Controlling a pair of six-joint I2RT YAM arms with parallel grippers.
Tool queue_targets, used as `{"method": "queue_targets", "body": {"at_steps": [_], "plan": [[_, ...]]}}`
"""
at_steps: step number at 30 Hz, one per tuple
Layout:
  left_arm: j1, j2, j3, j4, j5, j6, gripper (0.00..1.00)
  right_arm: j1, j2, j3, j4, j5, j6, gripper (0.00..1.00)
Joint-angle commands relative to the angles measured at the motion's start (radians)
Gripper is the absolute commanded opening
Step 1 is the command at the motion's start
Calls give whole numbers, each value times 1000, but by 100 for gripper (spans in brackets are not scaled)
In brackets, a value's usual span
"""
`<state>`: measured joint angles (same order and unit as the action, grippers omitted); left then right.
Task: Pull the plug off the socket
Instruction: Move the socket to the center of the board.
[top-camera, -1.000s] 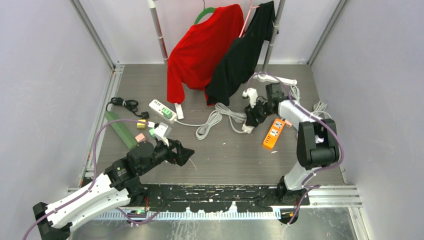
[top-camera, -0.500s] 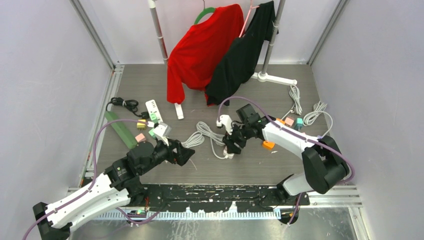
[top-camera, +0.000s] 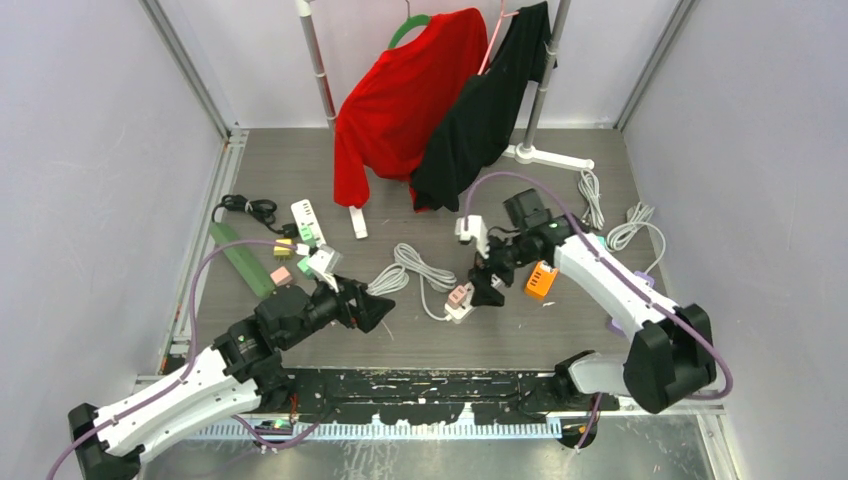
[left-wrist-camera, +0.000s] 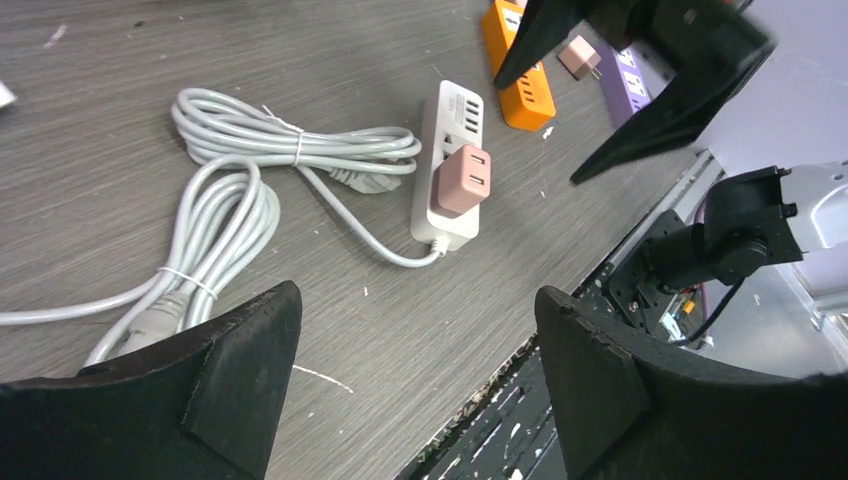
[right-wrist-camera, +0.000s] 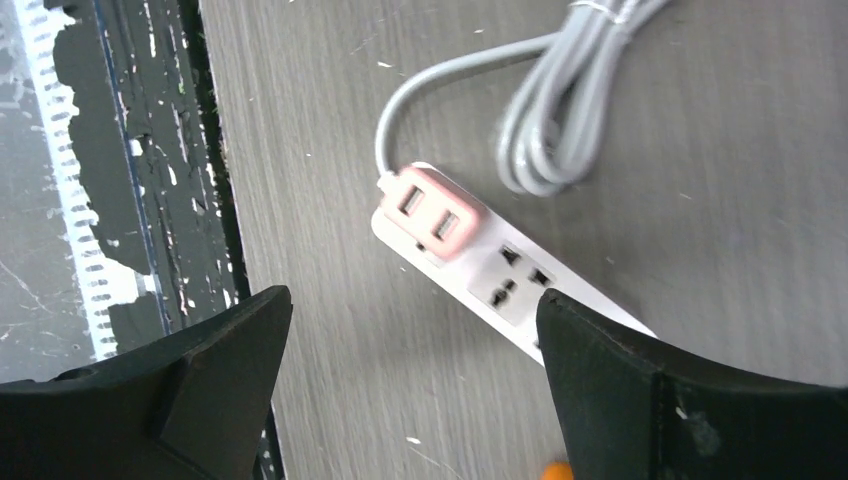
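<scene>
Pink plug (top-camera: 459, 294) is seated in the cable end of the white power strip (left-wrist-camera: 446, 120), which lies flat on the counter (top-camera: 430, 335) around the middle of the overhead frame, a bit toward the bottom. Right fingers (right-wrist-camera: 215, 375) are spread wide and holding nothing, hovering close by the plug (in the wrist view it shows between them, untouched). Left fingers (left-wrist-camera: 230, 370) are spread apart too, empty, lower left of centre and pointed at the strip. Grey coiled cable (top-camera: 412, 264) lies left of the strip, and an orange strip (top-camera: 539, 280) is to its right.
</scene>
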<state>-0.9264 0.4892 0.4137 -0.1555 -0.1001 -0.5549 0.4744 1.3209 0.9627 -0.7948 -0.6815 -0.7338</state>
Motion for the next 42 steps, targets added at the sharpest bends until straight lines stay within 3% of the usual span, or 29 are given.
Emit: {"method": "queue_targets", "body": {"at_steps": [1,7,13,19,25,30,36,42], "plan": [[4,40,-31,181,61,-37,89,-133,-76,37,-135,-158,-164,100],[4,148,-48,309,128,-66,96,-159,-93,-6,-97,-201,-287,100],[4,303,2,334,207,-50,98,-159,13,18,-217,-161,-833,100],[4,381,-11,424,229,-93,97,-159,204,109,-170,-63,-873,100],[4,383,-24,438,221,-94,97,-159,306,70,-64,17,-842,99],[4,376,-43,474,215,-91,96,-159,361,50,-43,62,-846,93],[4,391,-48,552,268,-32,94,-157,364,12,-41,100,-894,81],[0,414,-84,770,293,91,93,-157,261,-50,-91,97,-907,73]]}}
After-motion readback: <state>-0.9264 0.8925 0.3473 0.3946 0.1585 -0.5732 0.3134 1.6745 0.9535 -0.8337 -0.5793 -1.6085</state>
